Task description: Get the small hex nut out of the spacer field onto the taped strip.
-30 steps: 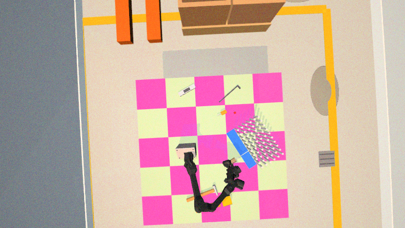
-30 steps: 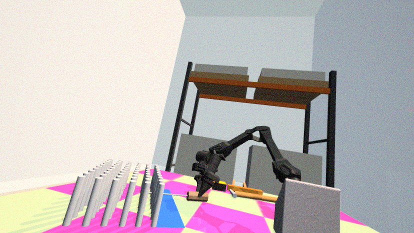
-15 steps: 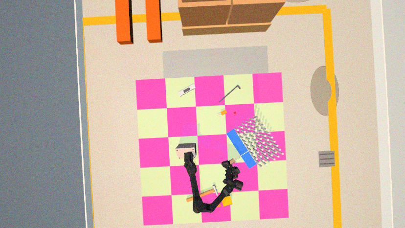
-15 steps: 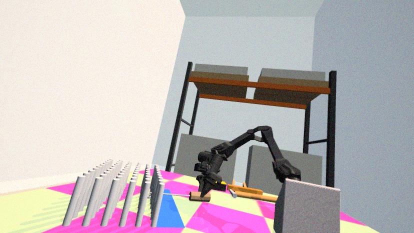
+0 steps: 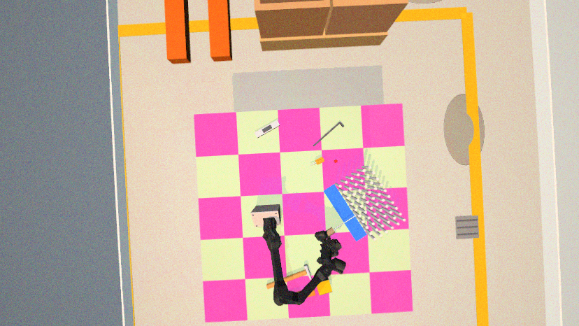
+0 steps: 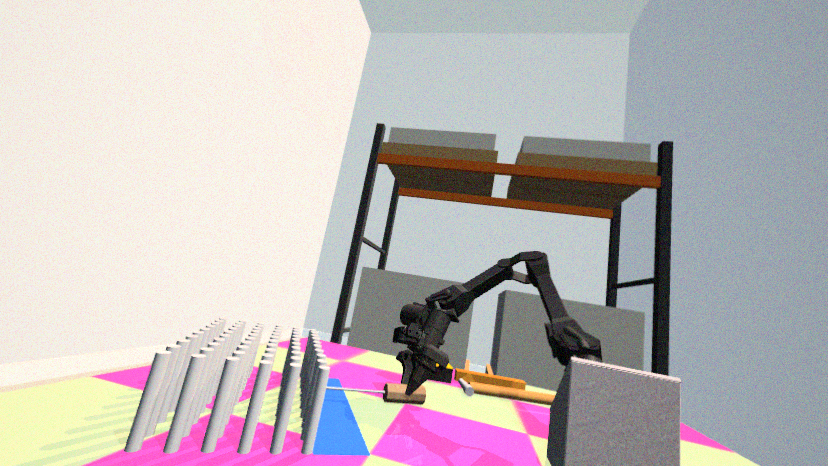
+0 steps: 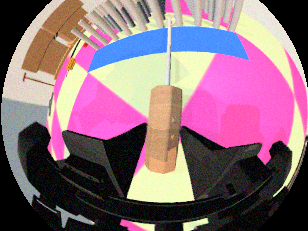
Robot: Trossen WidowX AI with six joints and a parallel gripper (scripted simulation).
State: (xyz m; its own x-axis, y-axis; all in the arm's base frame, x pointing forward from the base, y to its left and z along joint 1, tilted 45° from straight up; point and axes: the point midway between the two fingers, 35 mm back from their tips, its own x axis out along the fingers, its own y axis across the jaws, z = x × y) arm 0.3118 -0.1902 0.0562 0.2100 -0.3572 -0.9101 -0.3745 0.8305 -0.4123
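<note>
Our jaws [image 5: 326, 234] [image 6: 412, 376] stand partly open, closed around the wooden handle of a thin-shafted tool [image 5: 331, 231] [image 6: 404, 393] [image 7: 164, 129]. The shaft reaches across the blue strip [image 5: 337, 201] [image 6: 341, 425] [image 7: 200, 41] toward a crowd of upright grey spacers [image 5: 391, 202] [image 6: 217, 405] [image 7: 217, 14], set on a pink and pale green checkered tabletop [image 5: 219, 217] [image 6: 457, 431] [image 7: 250, 84]. We cannot make out the hex nut in any view, nor tell whether the shaft's tip touches it.

The main danger, we judge, is sideways swing: the rows are close, so a small turn of our wrist could push the tip against a spacer and tip it over. If the round handle rolls in our grip, a hooked end could turn and let the nut slip or catch a post. Pulling at a slant could wedge the nut between spacers, and lifting too soon could leave it behind. Dropping the tool here could leave it touching the nut.
</note>
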